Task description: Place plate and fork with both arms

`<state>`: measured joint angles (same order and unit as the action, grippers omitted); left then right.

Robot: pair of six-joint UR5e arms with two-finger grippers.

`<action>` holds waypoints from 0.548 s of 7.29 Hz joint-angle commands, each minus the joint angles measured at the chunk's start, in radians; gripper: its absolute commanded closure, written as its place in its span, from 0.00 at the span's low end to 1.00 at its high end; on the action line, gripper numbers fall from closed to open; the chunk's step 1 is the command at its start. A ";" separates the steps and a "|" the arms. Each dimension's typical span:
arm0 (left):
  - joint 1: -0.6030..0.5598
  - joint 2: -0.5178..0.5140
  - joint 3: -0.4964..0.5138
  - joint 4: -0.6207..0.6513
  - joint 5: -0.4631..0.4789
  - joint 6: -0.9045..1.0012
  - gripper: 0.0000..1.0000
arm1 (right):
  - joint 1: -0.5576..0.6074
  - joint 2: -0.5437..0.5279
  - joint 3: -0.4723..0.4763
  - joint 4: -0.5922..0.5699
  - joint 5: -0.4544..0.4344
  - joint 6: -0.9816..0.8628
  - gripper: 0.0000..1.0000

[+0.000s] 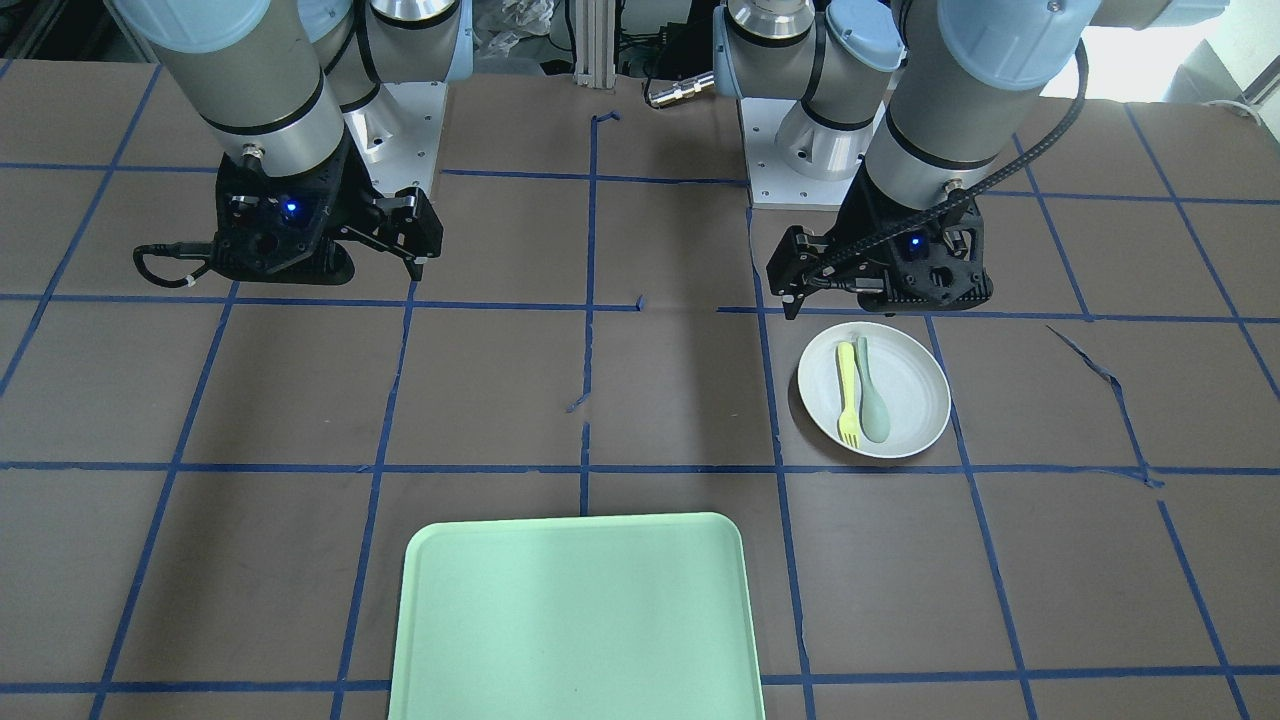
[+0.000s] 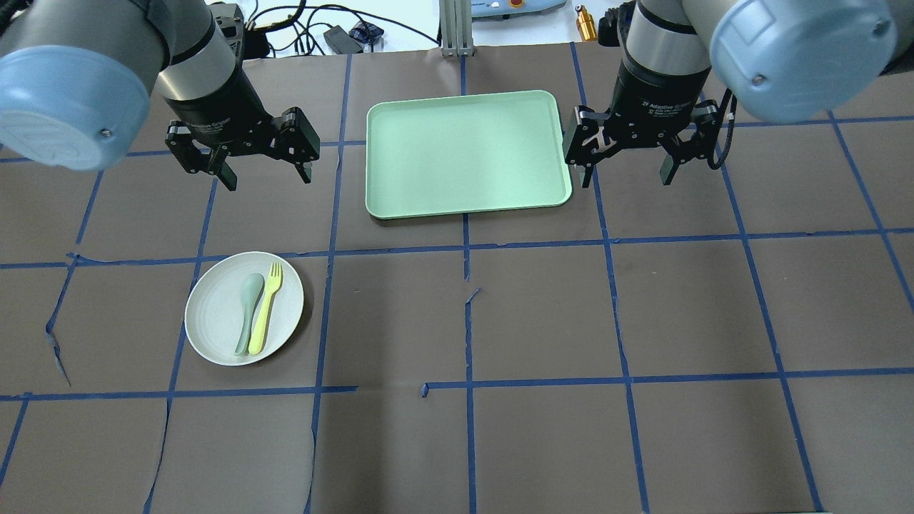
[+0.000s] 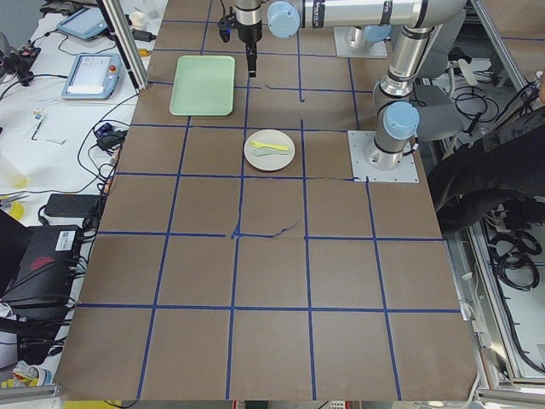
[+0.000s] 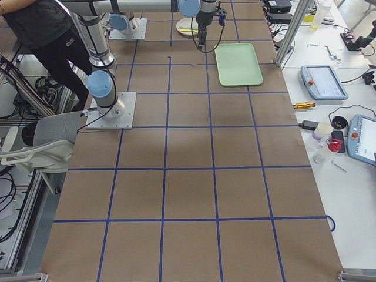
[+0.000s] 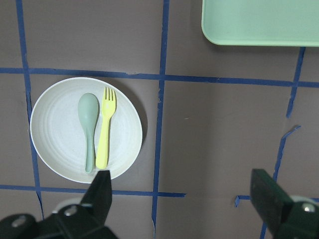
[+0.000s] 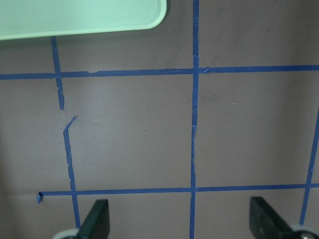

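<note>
1. Plainly, the coming move turns on the left side. The plate sits on the table in the left arm's half. The left gripper hangs above the table near it, jaws spread wide and holding nothing.
2. We see in the left wrist view that the plate lies ahead of the jaws and off toward that view's left. We judge that a short shift that way is needed before coming down.
3. We find the fork lying inside the plate, just beside the spoon, on the spoon's side toward the table's middle. Whether the two touch we cannot tell.
4. The fork's long axis runs away from the robot, tines pointing toward the tray end. That axis lies roughly across the line on which the left jaws close. We judge that a pinch across the handle needs little wrist turn, though the spoon so near leaves scant room on that side.
5. We see the right gripper hanging beside the tray's right edge, jaws likewise spread and empty, well apart from the plate. The left arm is clearly the nearer one to both plate and fork.
</note>
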<state>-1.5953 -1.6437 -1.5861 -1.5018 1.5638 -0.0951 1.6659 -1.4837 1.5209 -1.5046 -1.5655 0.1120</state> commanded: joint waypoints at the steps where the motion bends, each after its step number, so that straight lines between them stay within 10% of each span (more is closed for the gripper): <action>1: 0.000 -0.004 0.000 0.008 0.001 0.000 0.00 | 0.000 0.000 -0.005 -0.002 0.008 0.002 0.00; 4: 0.000 0.005 0.000 0.012 0.010 0.002 0.00 | -0.002 0.008 -0.004 -0.006 0.002 -0.003 0.00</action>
<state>-1.5949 -1.6418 -1.5868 -1.4905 1.5703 -0.0942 1.6658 -1.4783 1.5158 -1.5090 -1.5630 0.1125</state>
